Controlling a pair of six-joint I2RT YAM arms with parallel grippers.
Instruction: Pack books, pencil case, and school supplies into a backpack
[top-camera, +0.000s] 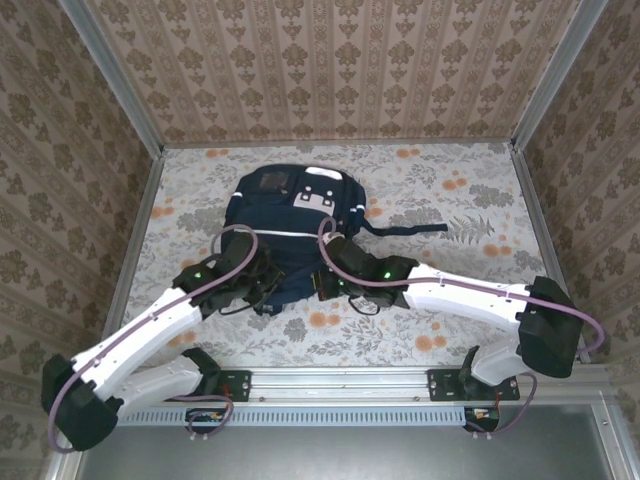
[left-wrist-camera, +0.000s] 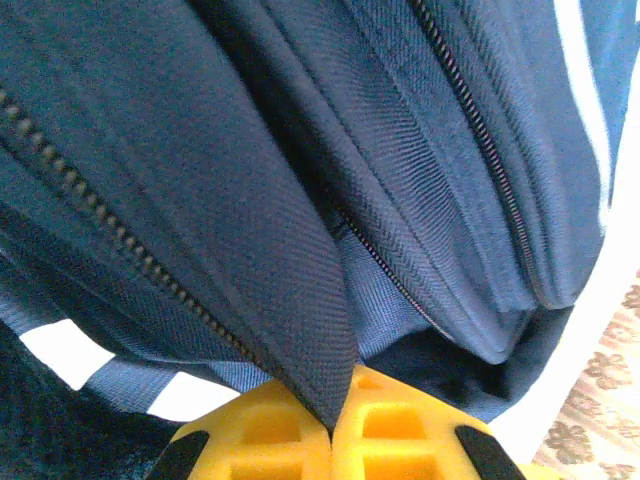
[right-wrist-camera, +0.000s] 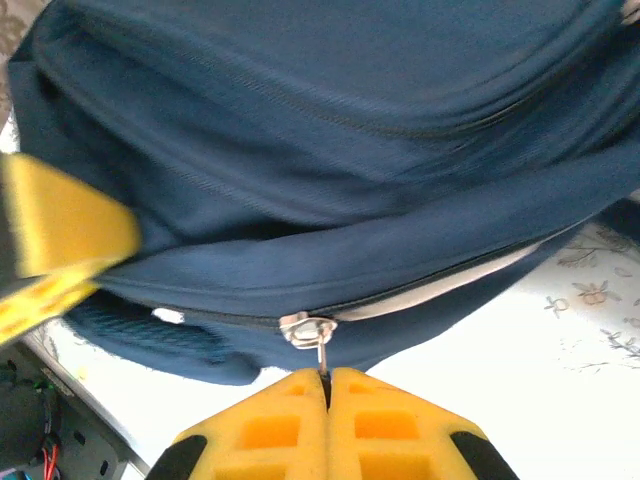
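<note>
Clamping backpack (top-camera: 290, 215): left claw (left-wrist-camera: 332, 425), right claw (right-wrist-camera: 326, 385)

Left arm (top-camera: 150, 330) and right arm (top-camera: 470, 295) stretch forward, angled inward. Left gripper (left-wrist-camera: 332, 425) pinches backpack (left-wrist-camera: 250, 150) fabric; right gripper (right-wrist-camera: 327, 385) pinches a zipper pull (right-wrist-camera: 322, 352).

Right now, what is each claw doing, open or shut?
Left gripper: closed, pinching a fold of the backpack fabric.
Right gripper: closed on the zipper pull.
</note>
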